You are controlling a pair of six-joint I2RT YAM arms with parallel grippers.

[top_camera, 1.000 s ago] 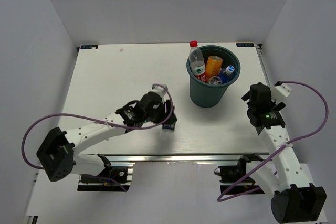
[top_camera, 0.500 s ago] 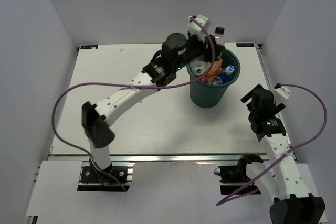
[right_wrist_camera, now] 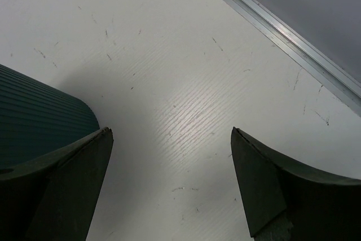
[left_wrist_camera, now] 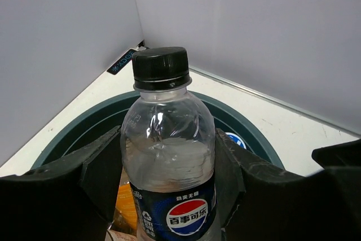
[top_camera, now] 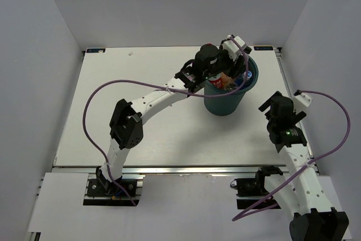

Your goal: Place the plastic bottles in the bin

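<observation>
My left gripper (top_camera: 230,65) reaches over the open top of the dark teal bin (top_camera: 225,103). In the left wrist view it (left_wrist_camera: 168,134) is shut on a clear bottle (left_wrist_camera: 169,156) with a black cap and a dark blue label, held upright above the bin's rim (left_wrist_camera: 84,125). Inside the bin I see an orange bottle (left_wrist_camera: 125,207), a blue-labelled bottle (top_camera: 246,75) and a red-labelled one (top_camera: 216,82). My right gripper (top_camera: 276,105) is open and empty above the table, right of the bin; its wrist view (right_wrist_camera: 169,134) shows the bin's wall (right_wrist_camera: 39,103) at the left.
White walls enclose the table on three sides. An aluminium rail (right_wrist_camera: 282,40) runs along the table's right edge near my right gripper. The left arm's purple cable (top_camera: 130,83) loops over the table's middle.
My left arm carried the bottle from the table's near middle up to the bin, then dropped lower over its opening. My right gripper shifted only slightly.
</observation>
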